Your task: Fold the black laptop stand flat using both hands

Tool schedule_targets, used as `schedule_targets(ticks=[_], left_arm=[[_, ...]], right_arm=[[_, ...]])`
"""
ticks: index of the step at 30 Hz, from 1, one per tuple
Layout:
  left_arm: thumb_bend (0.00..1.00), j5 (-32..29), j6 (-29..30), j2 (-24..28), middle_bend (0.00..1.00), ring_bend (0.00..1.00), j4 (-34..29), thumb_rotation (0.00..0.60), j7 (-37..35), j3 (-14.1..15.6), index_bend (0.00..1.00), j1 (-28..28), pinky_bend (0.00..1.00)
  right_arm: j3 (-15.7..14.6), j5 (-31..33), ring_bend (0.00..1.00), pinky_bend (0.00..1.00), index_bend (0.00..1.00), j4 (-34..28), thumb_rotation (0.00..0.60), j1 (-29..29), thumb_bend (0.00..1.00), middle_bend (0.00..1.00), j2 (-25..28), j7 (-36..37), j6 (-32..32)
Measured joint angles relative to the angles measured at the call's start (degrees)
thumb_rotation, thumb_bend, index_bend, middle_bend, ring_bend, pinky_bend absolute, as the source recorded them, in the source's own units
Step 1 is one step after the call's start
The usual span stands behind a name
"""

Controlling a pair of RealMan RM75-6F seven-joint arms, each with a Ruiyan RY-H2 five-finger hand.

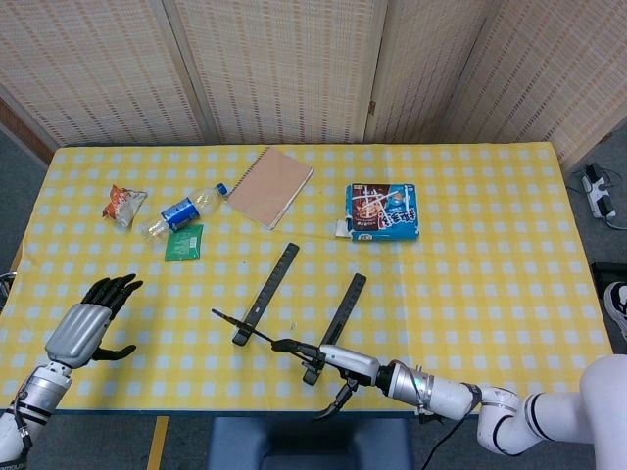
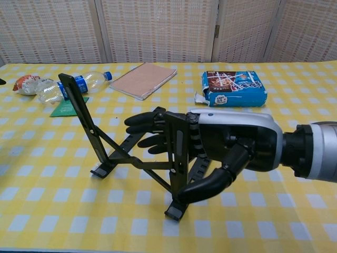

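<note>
Black laptop stand (image 1: 294,311) near the front edge of the yellow-checked table (image 1: 490,294), at mid-width, partly collapsed: in the head view two base rails lying on the cloth, angled toward the far right; in the chest view the stand (image 2: 131,153) with its upper arms raised, tilted toward the camera and to the left, cross struts meeting at a central pivot. Right hand (image 1: 328,364) at the stand's near right side, fingers (image 2: 145,121) extended across the right upper arm from behind, thumb curled beneath and in front of it; touching that arm, seen most clearly in the chest view (image 2: 226,145). Left hand (image 1: 90,325) over the table's front left area, well apart from the stand, fingers spread, thumb out to the side, holding nothing. Along the far half of the table, left to right: snack packet (image 1: 123,204), clear bottle with blue label (image 1: 186,210), green sachet (image 1: 184,242) just beside the bottle, tan spiral notebook (image 1: 270,186), blue snack box (image 1: 383,211). Woven folding screen (image 1: 294,69) behind the table.
</note>
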Motion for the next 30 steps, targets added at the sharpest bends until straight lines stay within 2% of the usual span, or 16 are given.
schedule_targets(ticks=[8,20,24,30], left_arm=[[0.22,0.4,-1.7,-0.7,0.05,0.04,0.6,0.6,-2.2,0.6,0.05,-1.7,0.0],[0.21,0.8,-4.7,-3.0,0.05,0.04,2.5,0.6,-5.4,0.8,0.06,-5.2,0.0],[0.22,0.5,-4.7,-3.0,0.05,0.04,2.7,0.6,-5.6,1.4,0.06,-5.2,0.0],[0.22,0.1,-4.7,-3.3,0.05,0.04,2.9,0.6,-6.0,2.0,0.06,-5.2,0.0]], right_arm=[[-2.4,-1.5,0.04,0.0,0.0,-1.2,0.51,0.7,0.12,0.0,1.6,1.0,2.8],[-2.9,3.7,0.04,0.0,0.0,-0.9,0.512,-2.5,0.12,0.0,3.2,-2.3,4.8],[-3.2,5.1,0.03,0.0,0.0,-0.8,0.51,-3.7,0.12,0.02,3.4,-0.1,5.7],[-3.6,6.3,0.01,0.0,0.0,0.3,0.506,-4.8,0.12,0.01,2.2,8.5,6.3]])
